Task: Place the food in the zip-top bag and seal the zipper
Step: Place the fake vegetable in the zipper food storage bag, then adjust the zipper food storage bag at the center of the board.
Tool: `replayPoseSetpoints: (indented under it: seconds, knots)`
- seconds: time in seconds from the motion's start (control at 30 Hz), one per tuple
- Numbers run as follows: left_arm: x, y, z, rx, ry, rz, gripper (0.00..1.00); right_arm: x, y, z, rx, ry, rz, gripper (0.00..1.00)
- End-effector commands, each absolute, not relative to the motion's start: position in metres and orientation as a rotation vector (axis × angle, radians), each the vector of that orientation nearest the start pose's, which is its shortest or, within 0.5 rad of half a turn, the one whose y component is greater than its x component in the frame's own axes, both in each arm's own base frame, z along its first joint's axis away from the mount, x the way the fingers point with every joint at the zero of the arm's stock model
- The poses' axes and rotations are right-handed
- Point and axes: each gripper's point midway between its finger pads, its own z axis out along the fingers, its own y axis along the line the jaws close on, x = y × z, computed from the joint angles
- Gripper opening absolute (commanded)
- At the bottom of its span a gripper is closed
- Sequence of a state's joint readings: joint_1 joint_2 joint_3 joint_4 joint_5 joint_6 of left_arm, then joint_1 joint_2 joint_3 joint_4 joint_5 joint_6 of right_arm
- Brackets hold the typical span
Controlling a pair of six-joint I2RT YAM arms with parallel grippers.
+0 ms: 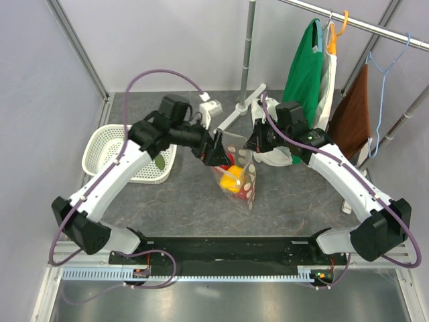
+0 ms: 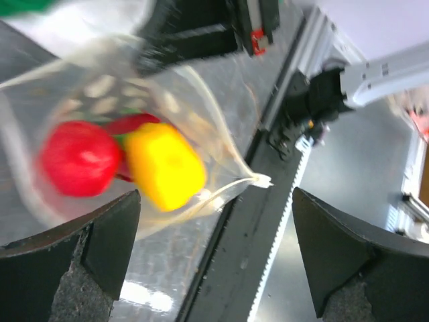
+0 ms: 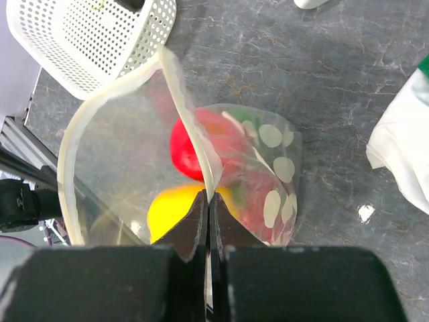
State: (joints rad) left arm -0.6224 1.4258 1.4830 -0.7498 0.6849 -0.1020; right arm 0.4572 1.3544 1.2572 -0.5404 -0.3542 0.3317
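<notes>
Clear zip-top bag (image 3: 120,154) pinched in right tool (image 3: 208,199); left tool (image 2: 214,208) spread wide.

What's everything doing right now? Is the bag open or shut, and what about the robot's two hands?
zip-top bag, mouth open, food inside.
zipper, not sealed.
red food, inside the bag.
yellow food, inside the bag, beside the red one.
left gripper, open, holding nothing.
right gripper, shut on the bag's rim.
white basket, upright.
</notes>
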Motion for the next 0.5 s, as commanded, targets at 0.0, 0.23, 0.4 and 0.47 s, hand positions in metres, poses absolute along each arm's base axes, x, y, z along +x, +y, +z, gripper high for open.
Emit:
replayPoseSetpoints:
  seconds: [0.0, 0.23, 0.4, 0.47]
  knots:
    - [0.244, -0.263, 0.308, 0.872, 2.063, -1.005, 0.96, 0.305, 0.235, 0.255, -0.395, 2.178, 0.846, 0.00]
    - [0.259, -0.223, 0.249, 0.655, 2.315, -0.918, 0.76, 0.301, 0.237, 0.257, -0.416, 2.164, 0.866, 0.00]
    - [0.268, -0.232, 0.260, 0.639, 2.288, -0.958, 0.81, 0.296, 0.241, 0.261, -0.433, 2.150, 0.906, 0.00]
    - [0.267, -0.236, 0.266, 0.632, 2.270, -0.993, 0.82, 0.293, 0.242, 0.262, -0.442, 2.147, 0.918, 0.00]
